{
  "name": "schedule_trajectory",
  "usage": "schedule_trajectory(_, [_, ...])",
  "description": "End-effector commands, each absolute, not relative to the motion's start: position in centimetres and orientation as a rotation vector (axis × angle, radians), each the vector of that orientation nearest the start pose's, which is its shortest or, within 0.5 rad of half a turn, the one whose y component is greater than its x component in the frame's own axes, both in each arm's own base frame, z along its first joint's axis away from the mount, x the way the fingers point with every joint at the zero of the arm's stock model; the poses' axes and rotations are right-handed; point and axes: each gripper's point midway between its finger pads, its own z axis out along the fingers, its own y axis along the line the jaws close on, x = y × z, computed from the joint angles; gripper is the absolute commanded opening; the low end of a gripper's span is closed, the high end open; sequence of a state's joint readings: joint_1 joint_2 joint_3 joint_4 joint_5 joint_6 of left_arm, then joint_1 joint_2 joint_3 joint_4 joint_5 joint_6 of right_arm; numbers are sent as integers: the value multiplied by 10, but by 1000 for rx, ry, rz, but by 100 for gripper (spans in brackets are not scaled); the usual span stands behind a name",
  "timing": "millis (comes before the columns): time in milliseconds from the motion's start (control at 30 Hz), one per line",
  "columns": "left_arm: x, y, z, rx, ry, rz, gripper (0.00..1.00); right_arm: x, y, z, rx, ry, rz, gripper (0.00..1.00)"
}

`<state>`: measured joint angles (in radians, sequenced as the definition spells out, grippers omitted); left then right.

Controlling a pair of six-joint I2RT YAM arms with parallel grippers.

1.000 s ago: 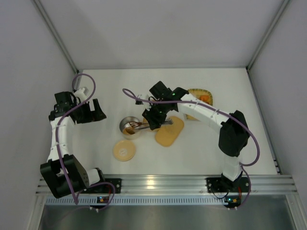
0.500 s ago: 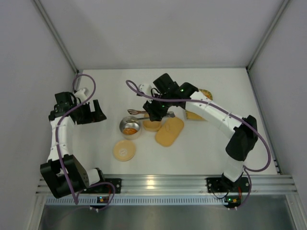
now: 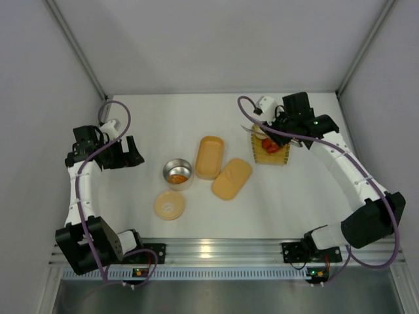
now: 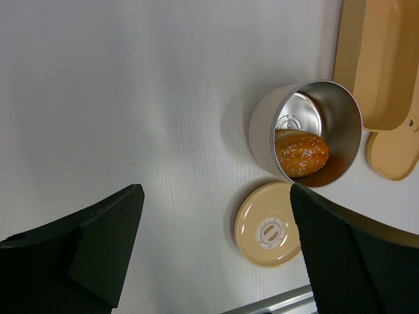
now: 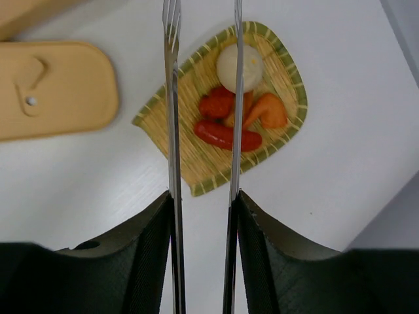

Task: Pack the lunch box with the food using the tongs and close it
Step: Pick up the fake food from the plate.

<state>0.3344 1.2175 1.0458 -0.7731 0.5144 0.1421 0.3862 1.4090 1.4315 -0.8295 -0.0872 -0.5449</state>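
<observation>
Two thin steel tongs [image 5: 171, 131] arms above woven tray [image 5: 196, 91].

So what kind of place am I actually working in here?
Most likely a lab robot test cell, not a real kitchen: a white table boxed in by plain grey panels, with an aluminium rail along the near edge.

My silver tongs [image 5: 171, 131], yellow woven tray [image 5: 216, 184] rimmed green, red sausage [image 5: 219, 135], white egg [image 5: 226, 67], pale-orange lunch box [image 3: 209, 157], steel tin [image 4: 260, 134], tan lid [image 4: 267, 226].

No legible text; stamped mark [image 4: 289, 122] inside tin [image 4: 260, 134] unreadable
</observation>
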Motion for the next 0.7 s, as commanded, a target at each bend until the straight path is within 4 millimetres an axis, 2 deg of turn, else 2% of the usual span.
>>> schedule_trajectory(0, [296,18,184,-3,2352,-407,98,362,95,239,-1161,1983,-194,41])
schedule_trajectory(100, [296,18,180,-7,2364,-418,98,368,71,227,-1190,1949,-320,41])
schedule_trajectory(200, [296,20,178,-9,2369,-408,98,371,63,221,-1208,1937,-370,41])
schedule_trajectory(533, [296,22,177,-1,2376,-387,98,381,61,209,-1220,1887,-448,42])
schedule_trajectory(667, [297,22,173,-3,2383,-392,98,381,66,208,-1261,1845,-487,43])
